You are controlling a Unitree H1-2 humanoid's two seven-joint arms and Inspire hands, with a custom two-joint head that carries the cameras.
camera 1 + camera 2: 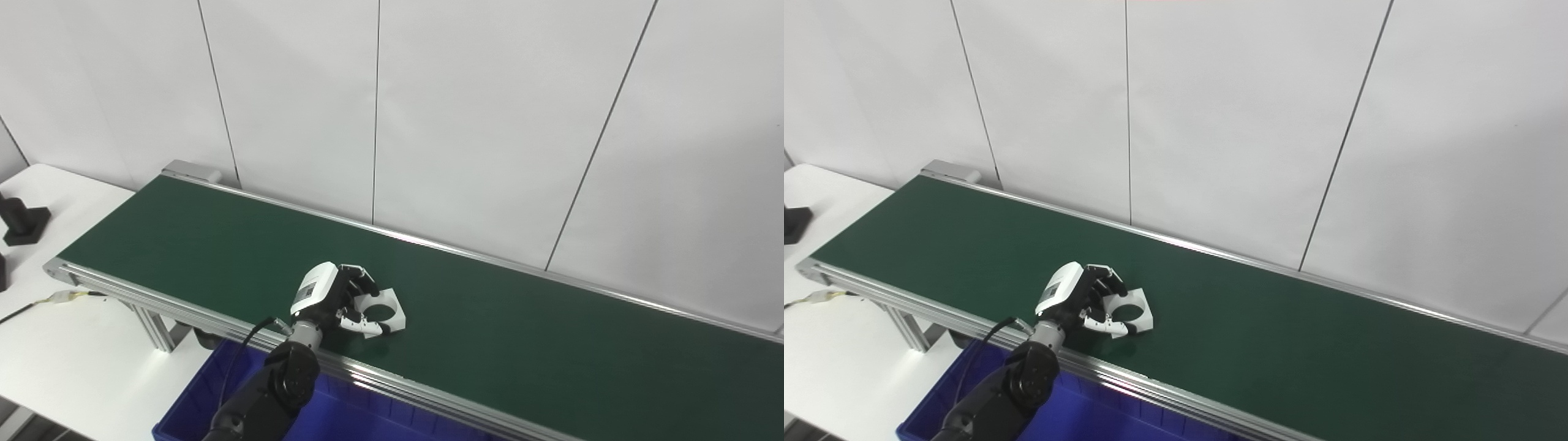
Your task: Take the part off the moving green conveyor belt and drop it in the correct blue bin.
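Left hand (334, 294) reaches over the near rail onto the green conveyor belt (490, 318), fingers (361, 278) curled around a white ring-shaped part (383, 312) lying on the belt. Blue bin (202, 398) sits below the rail. Right hand out of sight.

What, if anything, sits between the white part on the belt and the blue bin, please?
Only the conveyor's near aluminium rail separates the white part, which the left hand is closing around, from the blue bin below; nothing else blocks the way.
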